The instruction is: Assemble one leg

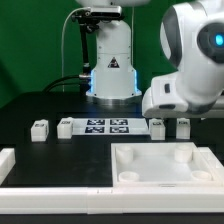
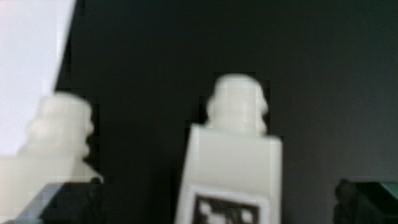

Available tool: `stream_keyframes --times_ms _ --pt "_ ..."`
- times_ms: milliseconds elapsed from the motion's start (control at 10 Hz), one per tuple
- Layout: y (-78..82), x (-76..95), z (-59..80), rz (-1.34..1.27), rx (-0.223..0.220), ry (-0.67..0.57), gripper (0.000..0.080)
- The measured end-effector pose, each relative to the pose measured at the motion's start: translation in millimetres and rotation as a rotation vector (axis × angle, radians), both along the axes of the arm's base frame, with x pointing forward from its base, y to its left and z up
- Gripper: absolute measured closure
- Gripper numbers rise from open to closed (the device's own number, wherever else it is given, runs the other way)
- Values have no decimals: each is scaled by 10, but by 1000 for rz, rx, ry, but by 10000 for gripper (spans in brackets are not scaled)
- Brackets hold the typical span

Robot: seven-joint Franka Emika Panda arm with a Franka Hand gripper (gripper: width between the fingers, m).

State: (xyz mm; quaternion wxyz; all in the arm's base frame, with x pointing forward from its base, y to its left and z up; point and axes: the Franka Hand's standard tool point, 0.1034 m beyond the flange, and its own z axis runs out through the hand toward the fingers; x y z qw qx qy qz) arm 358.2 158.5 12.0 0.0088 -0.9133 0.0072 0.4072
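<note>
In the wrist view a white leg (image 2: pixel 237 150) with a ribbed peg on one end and a black-and-white tag stands between my two dark fingers (image 2: pixel 64 205). Dark gaps show on both sides of it. My gripper (image 2: pixel 221 202) is open and touches nothing. A second leg (image 2: pixel 63 140) stands beside it, just outside one finger. In the exterior view the arm (image 1: pixel 182 88) hangs over two legs (image 1: pixel 157 125) (image 1: pixel 183 126) at the exterior view's right. The arm hides the fingers there. I cannot tell which of the two lies between the fingers.
Two more legs (image 1: pixel 40 128) (image 1: pixel 66 127) stand at the exterior view's left of the marker board (image 1: pixel 107 126). The large white tray-like piece (image 1: pixel 160 178) lies in front, and the marker board's edge shows in the wrist view (image 2: pixel 27 60). A white rail (image 1: pixel 20 165) runs along the front left.
</note>
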Motion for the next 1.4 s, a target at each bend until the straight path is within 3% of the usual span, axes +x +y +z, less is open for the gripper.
stream_keyframes --times_ms 700,900,1000,1100,1400 --pt "-11 -48 -37 1 -11 6 150" --pt "-41 -41 -42 -4 -14 7 410" --pt "-39 -40 -42 -4 -14 7 410" --pt "-39 -40 -42 -4 -14 7 512" --pt "-39 -40 -42 -4 -14 7 511"
